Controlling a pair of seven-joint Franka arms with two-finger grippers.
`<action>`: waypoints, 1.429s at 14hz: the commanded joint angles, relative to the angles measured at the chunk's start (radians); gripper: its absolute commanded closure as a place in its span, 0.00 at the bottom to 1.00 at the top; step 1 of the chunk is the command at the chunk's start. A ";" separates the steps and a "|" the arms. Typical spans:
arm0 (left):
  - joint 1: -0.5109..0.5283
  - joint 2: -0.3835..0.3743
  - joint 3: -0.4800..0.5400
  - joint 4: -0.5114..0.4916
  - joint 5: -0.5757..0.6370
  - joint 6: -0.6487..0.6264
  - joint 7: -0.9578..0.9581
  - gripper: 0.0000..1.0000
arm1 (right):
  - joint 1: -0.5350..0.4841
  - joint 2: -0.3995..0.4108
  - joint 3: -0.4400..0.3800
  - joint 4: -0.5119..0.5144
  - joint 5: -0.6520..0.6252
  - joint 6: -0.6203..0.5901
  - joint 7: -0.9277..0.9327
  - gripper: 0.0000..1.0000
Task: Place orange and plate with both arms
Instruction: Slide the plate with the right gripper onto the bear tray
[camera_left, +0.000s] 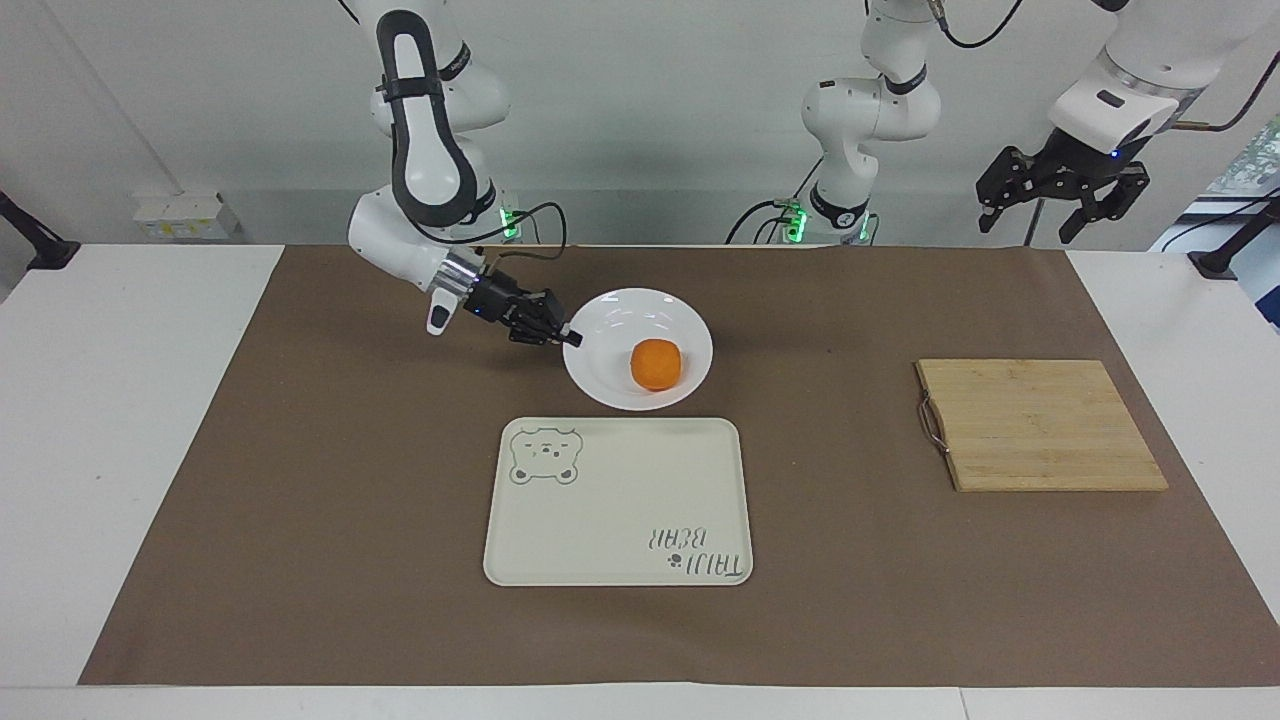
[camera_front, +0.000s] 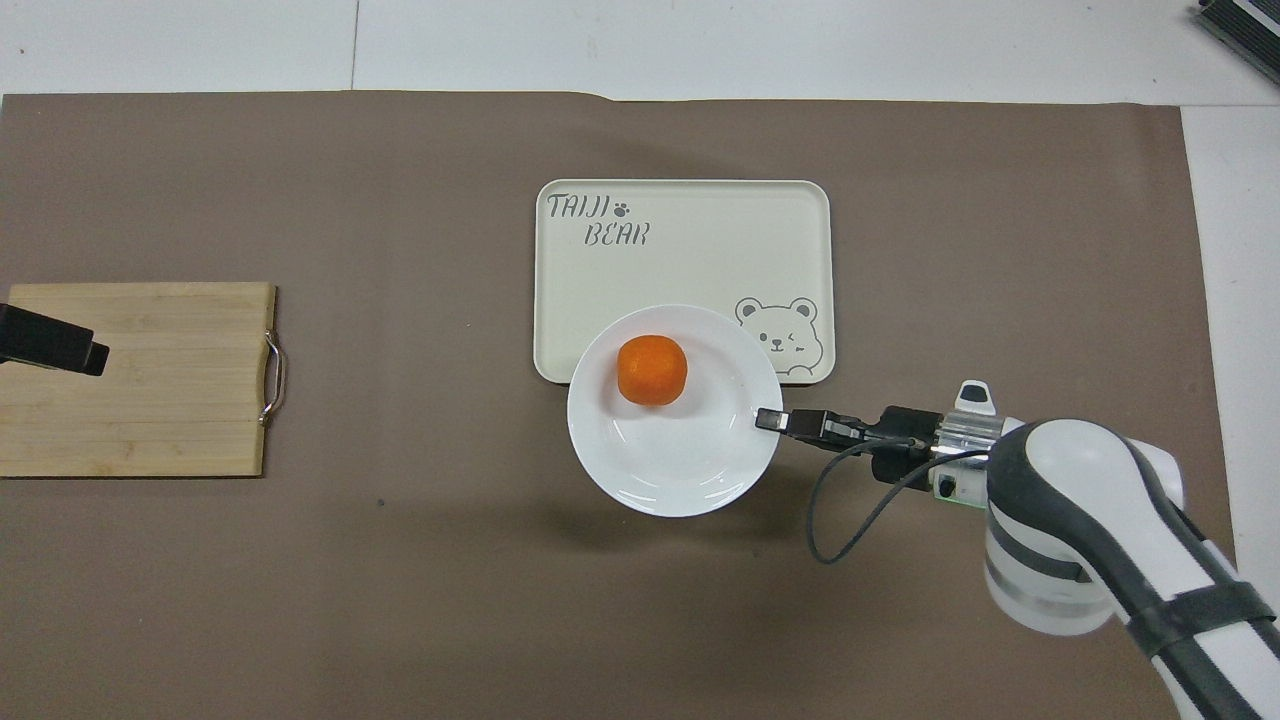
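Facing view first: we see the right gripper (camera_left: 568, 338) clamped on the rim of the plate (camera_left: 612, 385) at the side toward the right arm's end of the table. The plate is off the paper and tilts a little. The orange (camera_left: 657, 363) sits in the plate's well, away from the gripped rim. Under the plate a soft shadow falls on the brown paper (camera_left: 300, 500).

In the overhead view we see the plate (camera_front: 660, 480) covering the tray's (camera_front: 700, 240) edge nearest the robots and part of the bear drawing; the facing view shows the plate raised just above that edge of the tray (camera_left: 620, 500), not resting on it. The orange (camera_front: 651, 369) lies in the half of the plate over the tray. The right gripper (camera_front: 770, 420) pinches the rim from the side, its cable looping clear of the paper.

The left gripper (camera_left: 1062, 195) waits high in the air by its own end of the table, its fingers spread apart and holding nothing. In the overhead view only its dark tip (camera_front: 50, 345) shows, over the wooden board (camera_front: 170, 400). The board (camera_left: 1040, 425) lies flat on the paper, well apart from the tray, its metal handle turned toward the tray.
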 joint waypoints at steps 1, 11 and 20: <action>0.014 -0.004 -0.008 0.008 -0.009 -0.018 0.013 0.00 | -0.064 0.086 0.006 0.130 -0.079 -0.061 0.095 1.00; 0.014 -0.004 -0.008 0.008 -0.009 -0.018 0.013 0.00 | -0.109 0.393 0.008 0.554 -0.198 -0.043 0.277 1.00; 0.014 -0.004 -0.008 0.008 -0.009 -0.018 0.013 0.00 | -0.056 0.406 0.017 0.441 -0.179 -0.015 0.191 1.00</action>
